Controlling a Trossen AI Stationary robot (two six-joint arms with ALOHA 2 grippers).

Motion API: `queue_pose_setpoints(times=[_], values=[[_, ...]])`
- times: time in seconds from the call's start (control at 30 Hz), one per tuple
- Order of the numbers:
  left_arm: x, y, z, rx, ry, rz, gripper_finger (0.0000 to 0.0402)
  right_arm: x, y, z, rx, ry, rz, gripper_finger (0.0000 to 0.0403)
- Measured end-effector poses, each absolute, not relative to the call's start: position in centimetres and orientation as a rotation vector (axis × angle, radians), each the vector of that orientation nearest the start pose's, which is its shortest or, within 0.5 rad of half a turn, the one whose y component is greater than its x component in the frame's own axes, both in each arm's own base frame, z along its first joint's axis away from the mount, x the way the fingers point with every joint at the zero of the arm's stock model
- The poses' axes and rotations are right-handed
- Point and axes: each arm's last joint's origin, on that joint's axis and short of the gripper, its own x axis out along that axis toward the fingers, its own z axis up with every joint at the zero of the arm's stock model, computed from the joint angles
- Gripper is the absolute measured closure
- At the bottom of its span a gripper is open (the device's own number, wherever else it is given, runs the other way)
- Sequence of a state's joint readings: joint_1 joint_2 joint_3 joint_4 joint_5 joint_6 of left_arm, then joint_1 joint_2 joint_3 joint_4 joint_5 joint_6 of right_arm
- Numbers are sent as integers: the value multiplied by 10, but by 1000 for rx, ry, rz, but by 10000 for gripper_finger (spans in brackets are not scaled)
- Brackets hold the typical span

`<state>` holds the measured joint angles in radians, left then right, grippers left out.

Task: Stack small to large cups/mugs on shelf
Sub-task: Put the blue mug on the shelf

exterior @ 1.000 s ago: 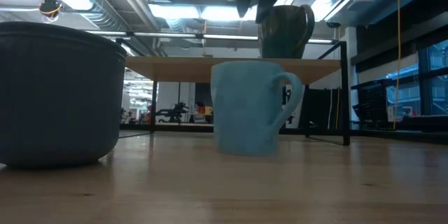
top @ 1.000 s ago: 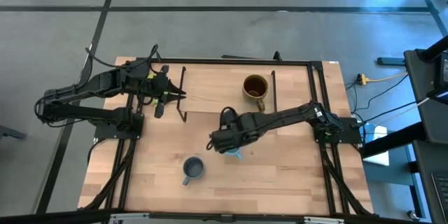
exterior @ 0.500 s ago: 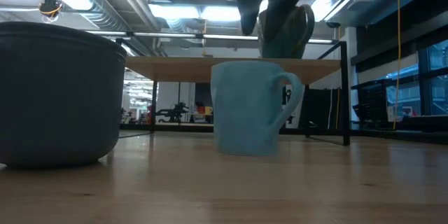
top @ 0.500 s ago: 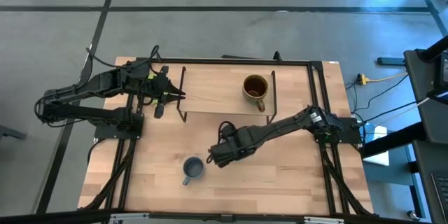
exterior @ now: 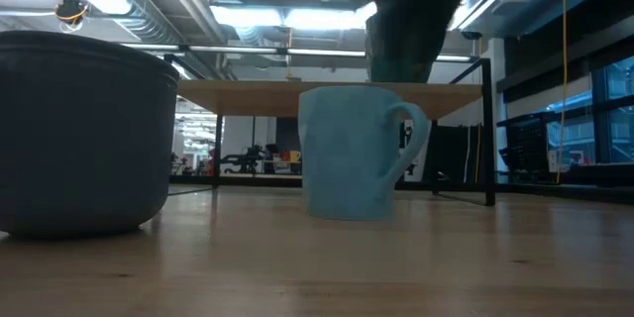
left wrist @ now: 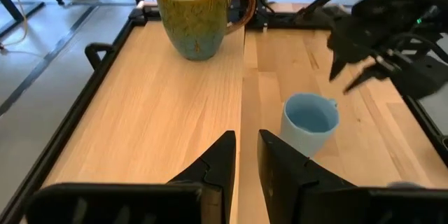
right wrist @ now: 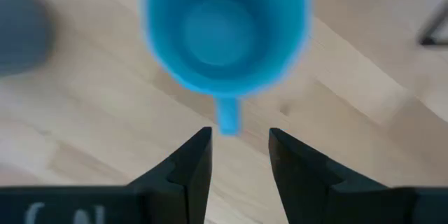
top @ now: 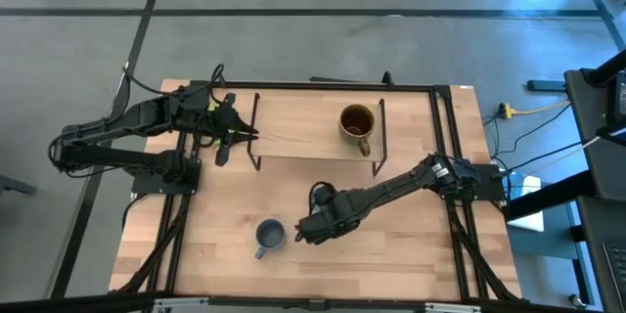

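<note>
The sky-blue mug (right wrist: 224, 28) stands upright on the table, its handle (right wrist: 225, 115) pointing at the gap of my right gripper (right wrist: 240, 143). That gripper hangs open above it, fingers pointing down, touching nothing. In the high view my right gripper (top: 311, 227) hides this mug. The grey-blue mug (top: 269, 237) stands just to its left. The brown-olive mug (top: 357, 124) stands on the shelf (top: 303, 122). My left gripper (top: 230, 135) waits at the shelf's left end, open by a narrow gap.
The shelf's black wire legs (top: 256, 161) stand on the table behind the two mugs. In the low view the sky-blue mug (exterior: 352, 154) is in the middle and the grey-blue mug (exterior: 84, 134) is close at the left. Bare tabletop (top: 411, 245) lies to the right.
My right gripper has moved toward the table's near edge and down, coming over the sky-blue mug with its fingers still open. The mugs have kept their places.
</note>
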<state>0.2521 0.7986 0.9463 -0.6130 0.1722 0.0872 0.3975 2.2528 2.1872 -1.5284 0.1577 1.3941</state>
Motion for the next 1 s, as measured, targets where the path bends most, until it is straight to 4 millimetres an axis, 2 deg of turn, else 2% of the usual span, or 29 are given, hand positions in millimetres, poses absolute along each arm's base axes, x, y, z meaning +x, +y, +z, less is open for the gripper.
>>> queue_pose_setpoints(times=[0.17, 0.33, 0.4, 0.53, 0.67, 0.87, 1.0], values=[[151, 34, 343, -19, 484, 57, 347, 393, 173, 256, 680, 1322, -904, 301], [151, 34, 343, -22, 483, 58, 347, 393, 172, 256, 718, 1299, -940, 376], [151, 34, 343, -26, 482, 57, 347, 393, 171, 256, 721, 1286, -959, 394], [151, 33, 343, -46, 480, 45, 347, 393, 170, 253, 753, 1250, -1021, 397], [150, 33, 342, -52, 485, 43, 347, 390, 170, 238, 793, 1269, -1100, 399], [148, 32, 343, -55, 481, 44, 347, 390, 171, 219, 822, 1263, -1127, 400], [148, 32, 342, -60, 485, 44, 347, 393, 167, 210, 848, 1190, -1175, 401]])
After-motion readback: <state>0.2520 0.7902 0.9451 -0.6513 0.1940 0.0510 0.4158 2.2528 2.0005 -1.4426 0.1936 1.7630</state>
